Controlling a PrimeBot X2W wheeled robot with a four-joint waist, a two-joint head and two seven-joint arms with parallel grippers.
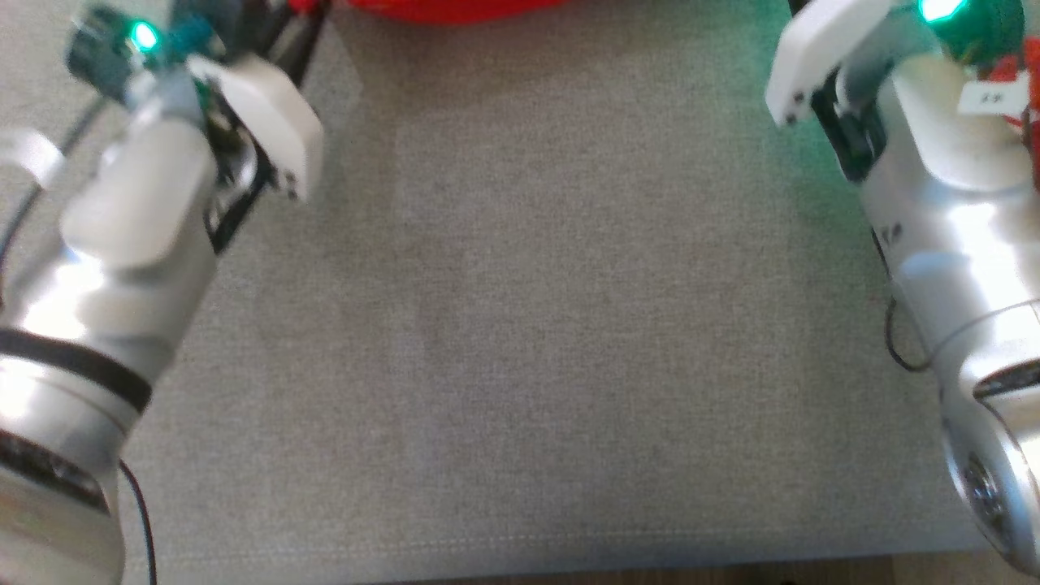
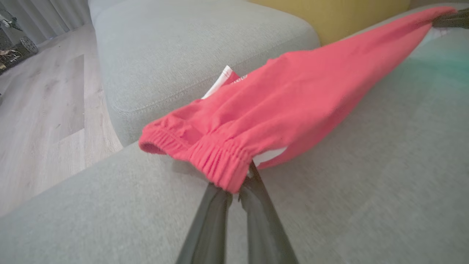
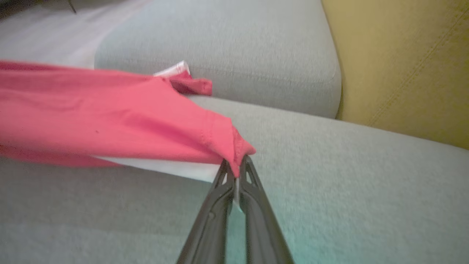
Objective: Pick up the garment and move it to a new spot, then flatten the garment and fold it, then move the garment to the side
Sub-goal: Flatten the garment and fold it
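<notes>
The garment (image 2: 293,95) is a pair of red shorts with an elastic waistband and a white inner layer. It hangs stretched between my two grippers just above the grey cushion (image 2: 366,190). My left gripper (image 2: 242,183) is shut on the gathered waistband. My right gripper (image 3: 236,172) is shut on the garment (image 3: 110,117) at a hem corner, and it shows far off at the garment's other end in the left wrist view. In the head view a strip of the garment (image 1: 447,8) shows at the top edge, between my two forearms.
The grey cushion (image 1: 528,325) spreads between my arms, its front edge near the bottom of the head view. A second grey cushion (image 2: 183,47) lies beyond a seam. A yellow backrest (image 3: 403,62) stands behind. Wooden floor (image 2: 44,110) lies to the side.
</notes>
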